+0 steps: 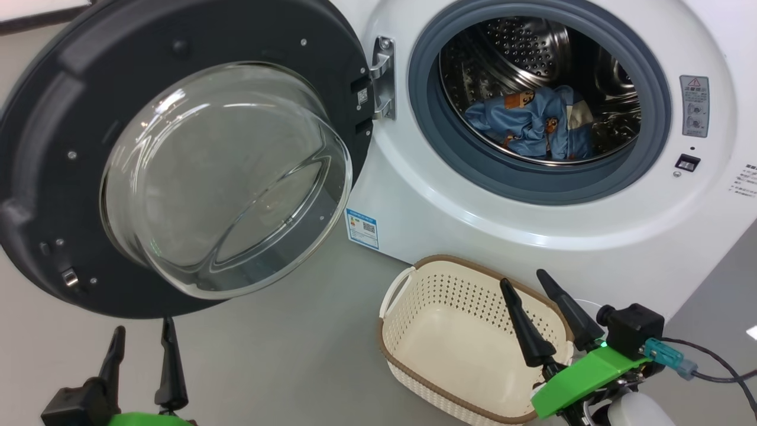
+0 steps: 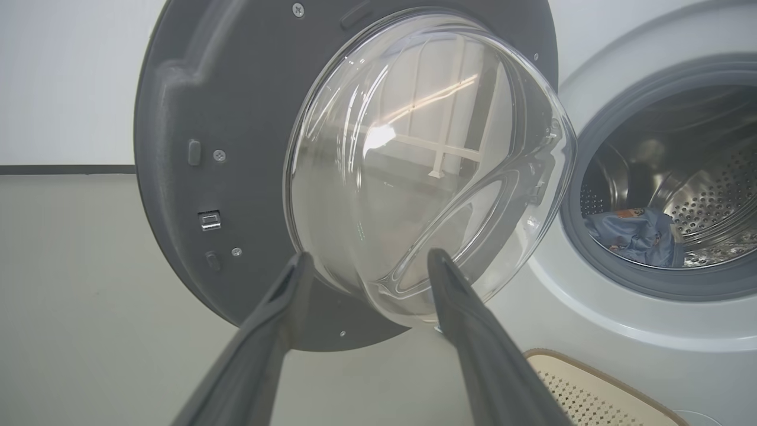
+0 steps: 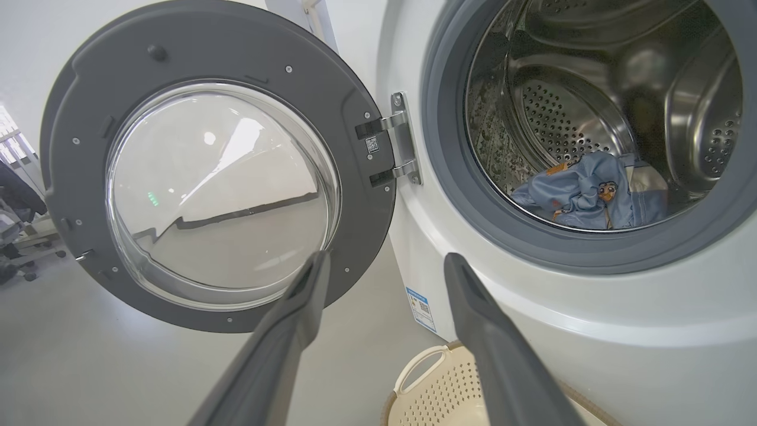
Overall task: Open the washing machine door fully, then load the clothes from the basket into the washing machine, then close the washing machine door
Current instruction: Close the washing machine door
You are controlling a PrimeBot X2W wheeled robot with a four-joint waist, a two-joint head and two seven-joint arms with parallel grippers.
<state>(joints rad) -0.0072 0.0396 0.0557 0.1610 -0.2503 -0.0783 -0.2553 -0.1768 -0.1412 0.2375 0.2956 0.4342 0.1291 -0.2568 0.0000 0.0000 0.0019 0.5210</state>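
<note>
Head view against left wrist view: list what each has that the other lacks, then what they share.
Head view adds: the open right gripper seen against the empty basket, the metal hinge, the blue label sticker. Left wrist view adds: a bright window-frame reflection in the glass bowl. Shared: the washing machine door standing open, the clothes lying in the drum, the open left gripper, part of the basket.

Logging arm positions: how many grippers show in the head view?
2. The left gripper sits lower left, below the washing machine door; the right gripper lower right, over the basket.
</note>
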